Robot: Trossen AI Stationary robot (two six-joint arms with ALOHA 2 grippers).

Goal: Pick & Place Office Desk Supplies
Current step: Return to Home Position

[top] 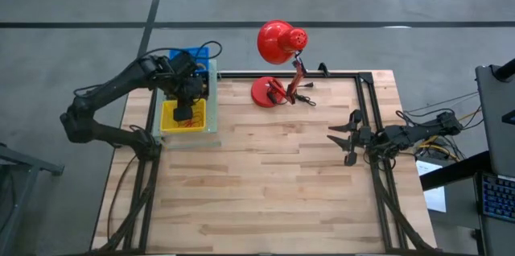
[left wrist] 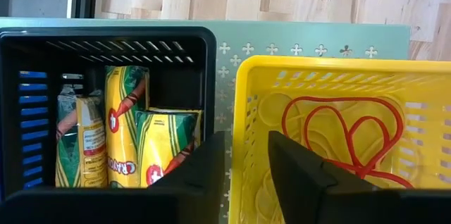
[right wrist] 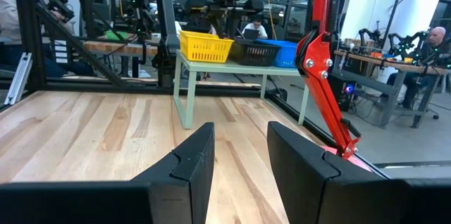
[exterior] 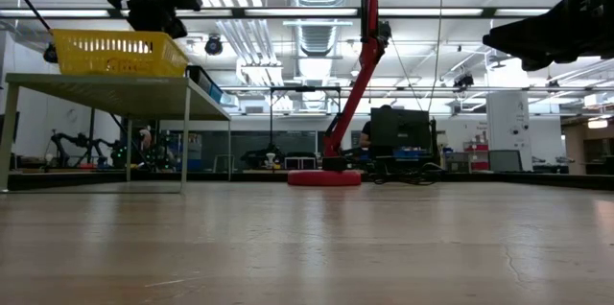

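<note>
Over the shelf [top: 212,130], left gripper [top: 183,112] hangs above the yellow bin [top: 166,117] holding rubber bands [left wrist: 338,129], fingers apart. Right gripper [top: 344,137] is well apart from the shelf, fingers also apart.

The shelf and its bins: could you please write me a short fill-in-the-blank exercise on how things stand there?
1. On the shelf, the bin between the yellow bin and the blue bin is ___.
2. The red rubber bands lie in the ___ bin.
3. The left pincer hangs open above the shelf; the right pincer, open and far from it, holds ___.
Missing words: black; yellow; nothing.
</note>
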